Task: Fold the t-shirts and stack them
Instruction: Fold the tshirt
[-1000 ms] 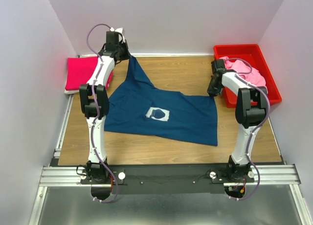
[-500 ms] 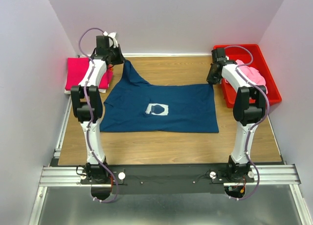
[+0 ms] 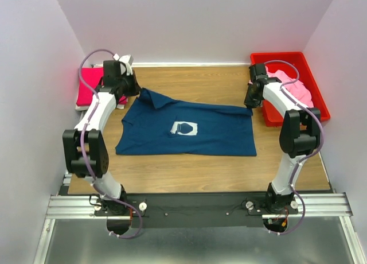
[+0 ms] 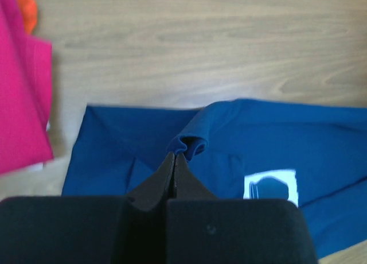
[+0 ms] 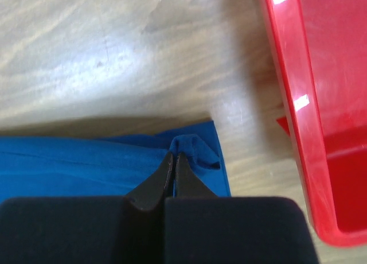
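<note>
The navy t-shirt (image 3: 189, 129) with the white print (image 3: 184, 128) lies spread on the wooden table, print up. My left gripper (image 3: 139, 92) is shut on a pinched fold at its far left corner, seen in the left wrist view (image 4: 175, 156) with the navy cloth (image 4: 321, 143) below. My right gripper (image 3: 250, 103) is shut on its far right corner, seen in the right wrist view (image 5: 174, 156) over the navy cloth (image 5: 74, 166). A folded magenta t-shirt (image 3: 90, 86) lies at the far left. The light pink t-shirt (image 3: 293, 86) sits bunched in the red bin (image 3: 312, 112).
The red bin's wall (image 5: 298, 103) stands just right of my right gripper. The magenta shirt (image 4: 20, 92) lies left of my left gripper. Grey walls close the table on three sides. Bare wood shows in front of the navy shirt (image 3: 189, 172).
Both grippers have lifted the shirt's far edge. The left gripper moved left and nearer; the raised left corner is now higher and the shirt is spread flatter.
</note>
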